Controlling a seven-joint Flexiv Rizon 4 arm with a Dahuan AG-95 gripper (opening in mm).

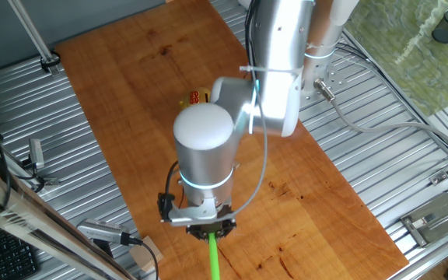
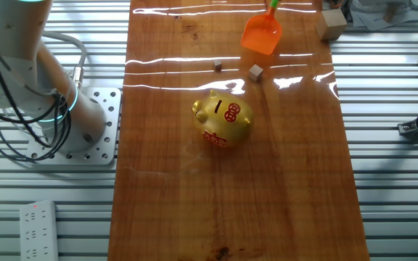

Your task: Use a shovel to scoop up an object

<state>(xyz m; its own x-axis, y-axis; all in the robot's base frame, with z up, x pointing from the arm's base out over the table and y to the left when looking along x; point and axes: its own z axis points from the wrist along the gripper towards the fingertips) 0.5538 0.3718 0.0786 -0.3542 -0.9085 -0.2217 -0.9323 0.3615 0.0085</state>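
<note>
In one fixed view my gripper [image 1: 210, 230] points down near the wooden board's near end, under the arm's wrist. It is shut on the shovel's thin green shaft [image 1: 213, 258], which sticks out below it. The other fixed view shows the shovel's orange blade [image 2: 261, 33] at the far end of the board, its front edge towards the object. The object, a tiny pale tan cube [image 2: 255, 71], lies on the board a short way in front of the blade, apart from it. The gripper is out of that view. The D-shaped loop end is hidden.
A smaller dark brown bit [image 2: 218, 67] lies left of the cube. A gold pig figurine [image 2: 223, 119] stands mid-board; the arm mostly hides it in one fixed view [image 1: 197, 98]. A larger wooden block [image 2: 332, 24] sits at the far right corner. Ribbed metal tabletop [image 2: 390, 181] flanks the board.
</note>
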